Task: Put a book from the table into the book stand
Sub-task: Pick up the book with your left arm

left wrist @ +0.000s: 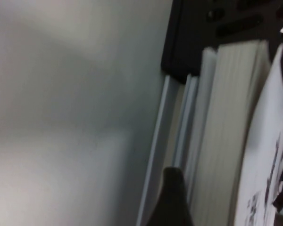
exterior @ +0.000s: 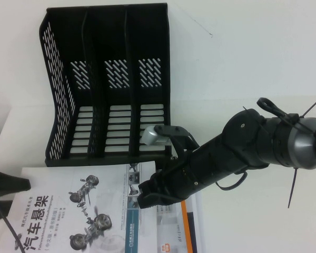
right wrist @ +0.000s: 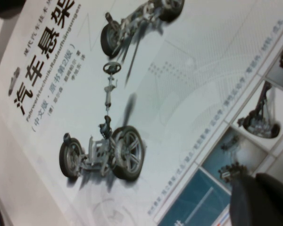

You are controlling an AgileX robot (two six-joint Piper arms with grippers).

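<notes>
**Operator:** Where's the book, and what's around it?

**Observer:** Your book (exterior: pixel 79 211) lies flat on other books on the white worktop (exterior: pixel 242 63) in the lower left of the high view, cover up, its teal strip toward the middle of the frame. The bottom edge of the frame cuts it off. The black book stand (exterior: pixel 108 84) sits just behind it in the upper left, all three slots bare. To the book's right a second book with an orange edge (exterior: pixel 185 224) lies partly under the arm.

**Operator:** And the right gripper?

**Observer:** The right gripper (exterior: pixel 147 192) hangs over the book's teal strip, in the lower middle of the high view. The arm crosses in front of the stand's lower right corner and covers part of the orange-edged book. Its jaws are clenched on nothing; the right wrist view shows only one dark fingertip (right wrist: pixel 262 200) at the lower right, over the cover.

**Operator:** The left one?

**Observer:** The left gripper (exterior: pixel 5 184) is at the far left edge of the high view, mostly cut off, beside the book's corner. The left wrist view is blurred: one dark fingertip (left wrist: pixel 172 197) against the stacked page edges. Its jaws are open.
</notes>
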